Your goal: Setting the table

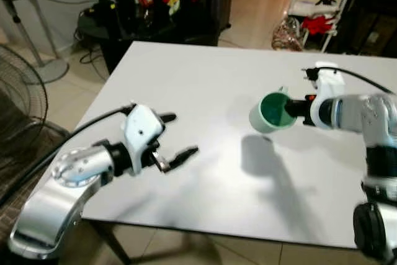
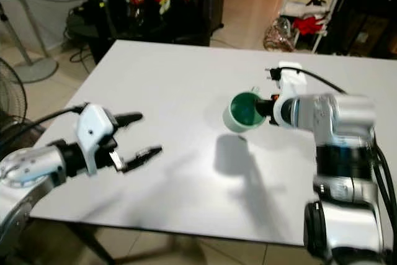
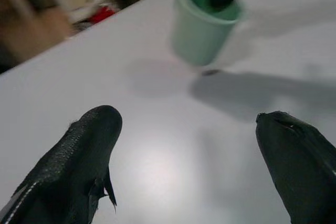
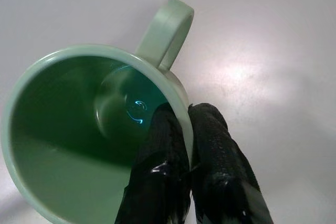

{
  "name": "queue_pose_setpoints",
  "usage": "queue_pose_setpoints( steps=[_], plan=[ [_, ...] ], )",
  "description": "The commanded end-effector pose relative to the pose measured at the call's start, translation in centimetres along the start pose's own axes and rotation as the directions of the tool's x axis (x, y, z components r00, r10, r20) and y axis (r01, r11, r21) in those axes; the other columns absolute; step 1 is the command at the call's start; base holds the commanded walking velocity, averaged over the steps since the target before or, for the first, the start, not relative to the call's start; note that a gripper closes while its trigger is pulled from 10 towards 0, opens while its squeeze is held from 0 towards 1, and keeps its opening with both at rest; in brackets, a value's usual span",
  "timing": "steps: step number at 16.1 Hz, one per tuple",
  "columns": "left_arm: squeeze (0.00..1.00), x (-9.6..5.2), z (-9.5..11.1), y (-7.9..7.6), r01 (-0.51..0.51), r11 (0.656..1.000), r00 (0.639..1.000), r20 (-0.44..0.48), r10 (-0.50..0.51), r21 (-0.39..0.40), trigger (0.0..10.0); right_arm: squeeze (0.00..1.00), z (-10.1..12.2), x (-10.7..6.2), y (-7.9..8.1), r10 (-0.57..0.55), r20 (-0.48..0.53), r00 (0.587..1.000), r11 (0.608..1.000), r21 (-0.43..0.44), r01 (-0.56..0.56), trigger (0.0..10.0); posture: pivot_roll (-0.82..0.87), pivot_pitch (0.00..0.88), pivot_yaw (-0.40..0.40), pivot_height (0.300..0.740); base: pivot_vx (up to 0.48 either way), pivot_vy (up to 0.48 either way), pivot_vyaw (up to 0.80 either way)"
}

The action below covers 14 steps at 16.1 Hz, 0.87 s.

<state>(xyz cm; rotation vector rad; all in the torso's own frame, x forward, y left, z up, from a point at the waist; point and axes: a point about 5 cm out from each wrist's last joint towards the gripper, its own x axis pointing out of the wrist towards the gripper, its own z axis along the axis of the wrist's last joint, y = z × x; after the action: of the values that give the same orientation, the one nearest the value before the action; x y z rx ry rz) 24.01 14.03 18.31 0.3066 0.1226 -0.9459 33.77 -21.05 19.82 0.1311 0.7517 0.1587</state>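
The right gripper (image 4: 186, 129) pinches the pale green ceramic mug's (image 1: 271, 113) rim, one finger inside. The mug hangs tilted above the white table (image 1: 205, 91), so setting it down means lowering it. The left gripper (image 1: 177, 134) hovers wide open, well apart.

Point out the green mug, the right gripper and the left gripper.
green mug (image 1: 271, 113), left eye view, outer wall.
right gripper (image 4: 188, 124), right wrist view, fingertips pinching the rim.
left gripper (image 1: 178, 136), left eye view, between open fingertips.
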Motion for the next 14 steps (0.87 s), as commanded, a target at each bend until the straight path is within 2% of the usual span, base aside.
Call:
queue_pose_setpoints(
  steps=[1,4,8,14],
  plan=[
    [0.0,0.3,0.4,-0.1,0.045,0.999,0.999,0.005,-0.045,0.002,10.0,0.0,0.7,0.0,-0.6,-0.002,0.018,1.0,0.999,0.042,0.001,10.0,-0.14,0.016,0.006,0.74,0.0,0.0,0.0],
    [0.0,0.7,0.9,0.0,0.071,0.997,0.997,0.044,-0.07,-0.015,10.0,0.0,0.7,1.1,-1.1,0.033,-0.032,0.999,0.993,0.117,-0.029,10.0,-0.14,0.025,0.003,0.74,0.0,0.0,0.0],
    [0.0,1.0,1.3,-0.1,0.096,0.995,0.994,0.063,-0.094,-0.028,10.0,0.0,0.5,2.2,-2.4,0.006,-0.053,0.999,0.987,0.164,0.003,10.0,-0.14,0.034,-0.001,0.74,0.0,0.0,0.0],
    [0.0,1.2,1.4,-0.3,0.109,0.993,0.992,0.067,-0.107,-0.036,10.0,0.0,0.0,2.9,-3.9,-0.035,-0.064,0.997,0.972,0.229,0.048,10.0,-0.14,0.037,-0.001,0.74,0.0,0.0,0.0]
  ],
)
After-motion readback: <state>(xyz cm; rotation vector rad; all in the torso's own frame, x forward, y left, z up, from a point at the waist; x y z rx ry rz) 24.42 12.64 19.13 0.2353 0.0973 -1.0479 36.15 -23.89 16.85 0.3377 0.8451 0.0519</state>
